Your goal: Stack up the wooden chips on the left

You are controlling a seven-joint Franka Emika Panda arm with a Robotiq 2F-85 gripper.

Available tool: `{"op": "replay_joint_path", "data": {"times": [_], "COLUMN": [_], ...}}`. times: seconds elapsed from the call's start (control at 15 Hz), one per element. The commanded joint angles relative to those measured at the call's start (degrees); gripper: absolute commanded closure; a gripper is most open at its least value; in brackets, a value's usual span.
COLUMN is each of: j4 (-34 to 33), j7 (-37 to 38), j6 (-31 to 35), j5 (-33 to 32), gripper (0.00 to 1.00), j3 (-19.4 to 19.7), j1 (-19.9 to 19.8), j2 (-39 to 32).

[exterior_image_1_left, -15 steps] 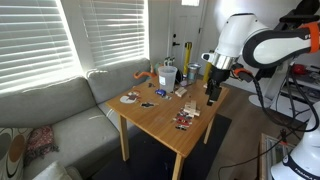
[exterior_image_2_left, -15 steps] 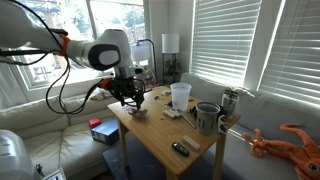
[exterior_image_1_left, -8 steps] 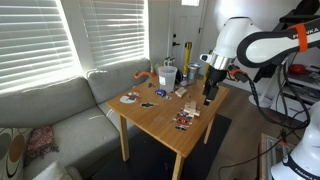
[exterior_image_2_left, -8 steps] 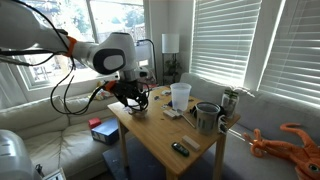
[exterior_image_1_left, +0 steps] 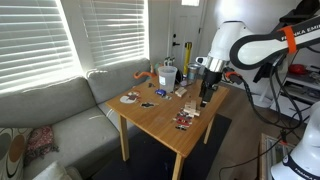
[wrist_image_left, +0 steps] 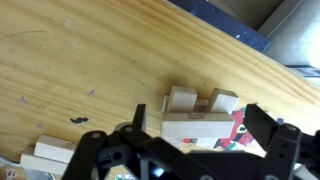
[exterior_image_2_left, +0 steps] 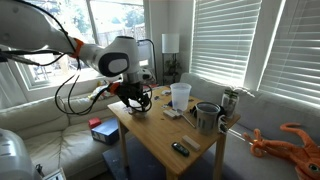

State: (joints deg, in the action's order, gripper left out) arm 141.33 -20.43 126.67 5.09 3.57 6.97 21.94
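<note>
In the wrist view, several pale tan wooden chips (wrist_image_left: 192,124) lie in a small pile on the wooden table, a longer piece on top of two others. A red and dark item (wrist_image_left: 236,131) shows under their right side. My gripper (wrist_image_left: 200,135) is open, with one dark finger on each side of the pile and nothing held. Another wooden chip (wrist_image_left: 47,156) lies apart at the lower left. In both exterior views the gripper (exterior_image_1_left: 207,97) (exterior_image_2_left: 136,103) hangs low over the table edge.
A white cup (exterior_image_1_left: 166,75) (exterior_image_2_left: 180,95), a metal cup (exterior_image_2_left: 207,117) and a small dark oval object stand on the wooden table (exterior_image_1_left: 155,115). A dark-and-red cluster (exterior_image_1_left: 185,121) lies near its front corner. A grey sofa (exterior_image_1_left: 60,110) is beside it.
The arm has shifted slightly sideways over the table, towards the cups in one exterior view. The gripper stays open and nothing on the table has moved.
</note>
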Motion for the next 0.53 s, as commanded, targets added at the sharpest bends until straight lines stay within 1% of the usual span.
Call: {"op": "replay_joint_path", "data": {"times": [0.0, 0.47], "j4": [-2.0, -4.2], "j7": [-2.2, -3.3], "j6": [0.6, 0.3], "j5": [2.3, 4.2], "gripper": [0.0, 0.0], "j3": [0.3, -0.2], "j1": [0.5, 0.7], "j2": [-2.3, -5.2]}}
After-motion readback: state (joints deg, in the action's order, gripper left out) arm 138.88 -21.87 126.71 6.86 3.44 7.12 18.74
